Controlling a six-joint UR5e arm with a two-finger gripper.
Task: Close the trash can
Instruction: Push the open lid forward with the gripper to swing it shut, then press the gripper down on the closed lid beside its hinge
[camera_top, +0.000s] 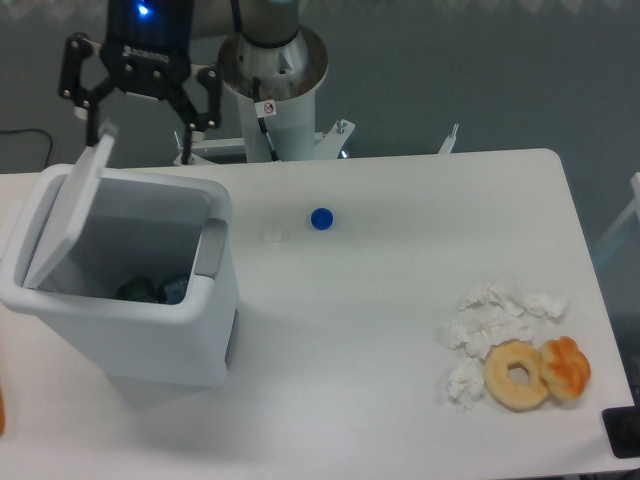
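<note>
The trash can (150, 335) is a large white boxy bin at the left of the table. Its flat white lid (65, 210) stands raised on the left side, tilted, so the top is open. A grey latch tab (210, 248) sits on the right rim. Dark and blue items (155, 290) lie inside. My gripper (141, 128) is open and empty above the bin's far edge. Its left fingertip (97, 132) is at the lid's upper end; I cannot tell if it touches.
A blue cap (321, 218) and a small white square (271, 235) lie mid-table. Crumpled tissues (495, 318), a donut (517, 374) and an orange pastry (566, 367) lie at the front right. The robot base (272, 80) stands behind the table.
</note>
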